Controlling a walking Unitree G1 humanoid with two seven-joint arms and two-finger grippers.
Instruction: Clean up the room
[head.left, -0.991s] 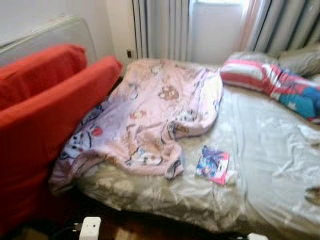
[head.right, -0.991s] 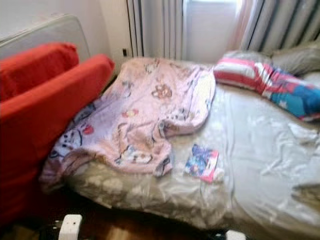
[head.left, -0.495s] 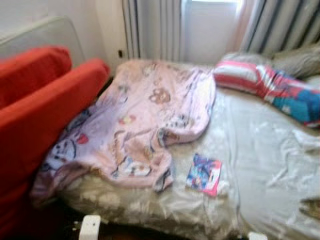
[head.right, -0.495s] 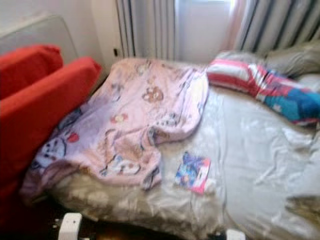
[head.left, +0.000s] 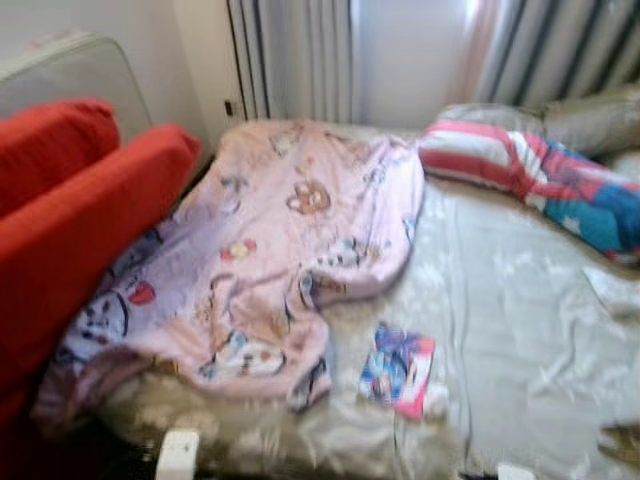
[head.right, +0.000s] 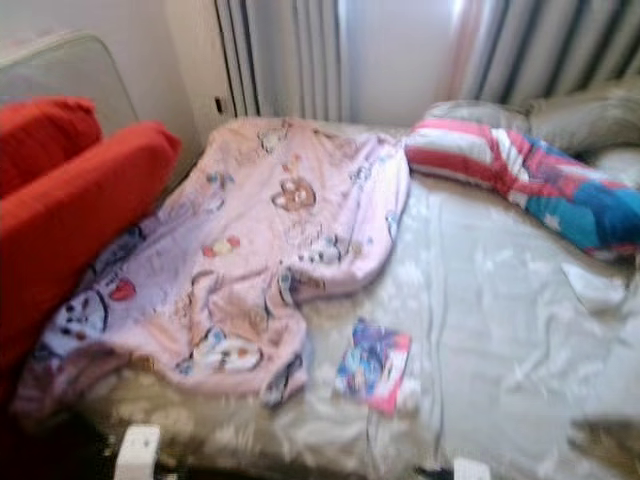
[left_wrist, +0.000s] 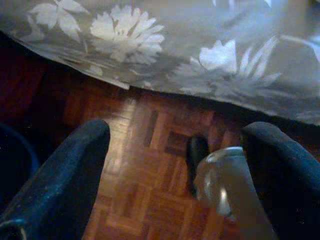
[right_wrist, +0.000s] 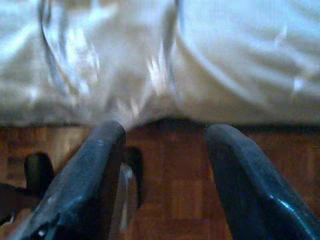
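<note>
Rumpled grey satin sheets (head.left: 520, 330) cover a wide bed that runs from the near edge to striped grey curtains (head.left: 300, 60) at the far wall. Across its left half lies a pink fleece blanket printed with cartoon figures (head.left: 270, 260), its near left corner spilling over the mattress edge toward a red upholstered sofa (head.left: 70, 240) pressed close along the bed's left side. Just right of the blanket's near hem, a small pink-and-blue picture book (head.left: 398, 367) lies flat on bare sheet, near the bed's front edge. A red, white and blue striped pillow (head.left: 530, 175) rests at the far right, with open sheet between it and the book.

In front of the mattress edge, the left gripper (left_wrist: 175, 165) hangs over brown parquet floor (left_wrist: 145, 165), fingers spread apart. The right gripper (right_wrist: 165, 165) likewise hangs with fingers apart over the floor beside the bed's near edge.
</note>
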